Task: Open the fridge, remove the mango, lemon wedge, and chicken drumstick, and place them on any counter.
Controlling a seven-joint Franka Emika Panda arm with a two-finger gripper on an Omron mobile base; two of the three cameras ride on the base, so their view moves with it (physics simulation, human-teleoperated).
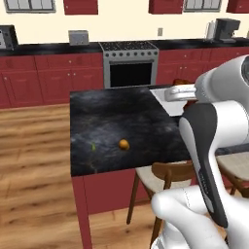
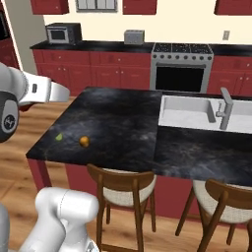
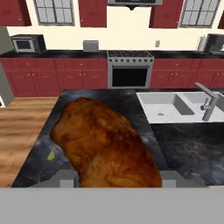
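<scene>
Now one mango (image 1: 124, 144) and one lemon wedge (image 1: 93, 146) on the counter (image 1: 112, 116), tool (image 3: 117, 180) seemingly clasping one chicken drumstick (image 3: 105, 142).

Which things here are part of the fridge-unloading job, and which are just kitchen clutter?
Job:
mango on the counter
lemon wedge beside it
chicken drumstick held in the gripper

Clutter:
sink
stove
toaster
microwave
chairs

No text, label, brand, number or sign can be read in any view; a small dark emblem is seen on the robot's grey joint cap at the left edge of the right base view, but it is too blurred to be made out
</scene>
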